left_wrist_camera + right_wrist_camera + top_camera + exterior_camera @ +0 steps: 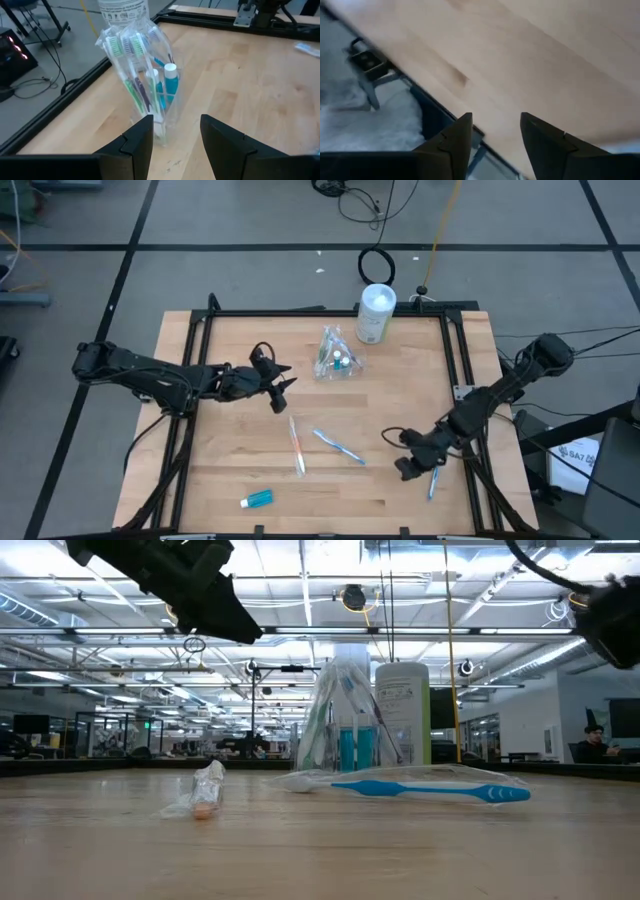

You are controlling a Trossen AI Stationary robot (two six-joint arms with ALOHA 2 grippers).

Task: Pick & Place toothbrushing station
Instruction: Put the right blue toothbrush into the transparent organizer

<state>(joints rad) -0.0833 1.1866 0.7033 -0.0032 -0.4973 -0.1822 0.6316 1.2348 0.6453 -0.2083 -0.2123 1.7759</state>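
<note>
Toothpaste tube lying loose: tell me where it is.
High view: the tube lies near the table's front edge, left of centre, below the two toothbrushes, clear of both hands.

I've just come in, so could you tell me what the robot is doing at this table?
It is collecting toothbrushing items. The left gripper is open, facing a clear plastic bag that stands holding toothbrushes and toothpaste tubes, next to a white canister. The right gripper is open and empty near the table's right front. Two wrapped toothbrushes, another toothbrush and a blue toothpaste tube lie loose on the table.
</note>
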